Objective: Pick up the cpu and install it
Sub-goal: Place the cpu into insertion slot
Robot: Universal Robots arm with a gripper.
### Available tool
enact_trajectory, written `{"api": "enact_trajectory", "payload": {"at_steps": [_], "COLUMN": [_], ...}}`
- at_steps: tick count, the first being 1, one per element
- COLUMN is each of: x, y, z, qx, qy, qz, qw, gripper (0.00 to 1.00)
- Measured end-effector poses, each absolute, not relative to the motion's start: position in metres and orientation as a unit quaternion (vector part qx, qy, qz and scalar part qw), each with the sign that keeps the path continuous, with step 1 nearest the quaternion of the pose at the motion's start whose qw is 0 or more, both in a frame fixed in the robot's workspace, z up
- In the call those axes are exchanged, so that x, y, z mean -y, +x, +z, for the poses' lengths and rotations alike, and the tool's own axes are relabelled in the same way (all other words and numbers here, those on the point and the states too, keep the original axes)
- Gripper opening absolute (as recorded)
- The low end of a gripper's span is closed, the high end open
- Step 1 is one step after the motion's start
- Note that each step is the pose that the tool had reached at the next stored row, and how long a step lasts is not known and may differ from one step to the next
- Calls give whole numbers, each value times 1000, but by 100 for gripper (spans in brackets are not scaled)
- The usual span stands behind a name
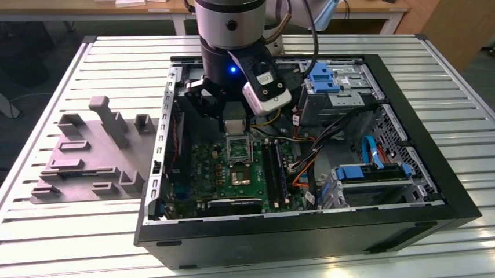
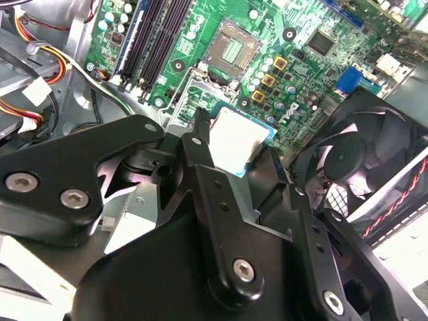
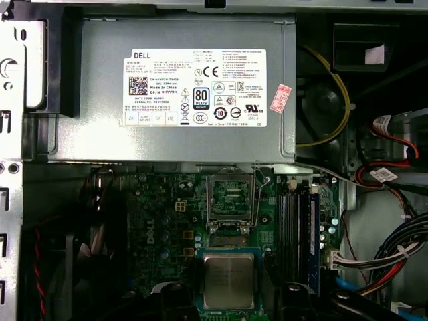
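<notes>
Black steel case lies open on a slatted table. A grey fixture sits at its nine o'clock in the exterior view. Green board covers the case floor.

Over the board hangs the single arm's claw. Its two dark fingers are pressed in from either side on the cpu. The chip rides level between them, silvery top up, clear of the board and not yet seated.

The socket shows a bare greenish centre beside its open metal frame.

What matters is the offset between the two. On the exterior view's clock face the socket lies at six o'clock from the claw, just beside it and lower. Little drift shows toward three or nine.

The cpu is square, so it has no long axis of its own. The socket frame's longer side runs twelve to six in that view. In the first wrist view the chip's edges look parallel to the frame. I judge the gap to be a short slide along one line plus a descent, with no twist.
</notes>
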State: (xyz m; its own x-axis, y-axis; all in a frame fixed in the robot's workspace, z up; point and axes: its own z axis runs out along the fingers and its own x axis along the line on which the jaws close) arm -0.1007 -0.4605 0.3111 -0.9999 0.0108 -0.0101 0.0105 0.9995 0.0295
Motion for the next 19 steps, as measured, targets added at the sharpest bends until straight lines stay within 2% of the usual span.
{"api": "enact_trajectory", "payload": {"at_steps": [19], "x": [469], "y": [-101], "z": [301], "qx": [-1000], "qy": [6], "qz": [10], "qw": [5], "gripper": [47]}}
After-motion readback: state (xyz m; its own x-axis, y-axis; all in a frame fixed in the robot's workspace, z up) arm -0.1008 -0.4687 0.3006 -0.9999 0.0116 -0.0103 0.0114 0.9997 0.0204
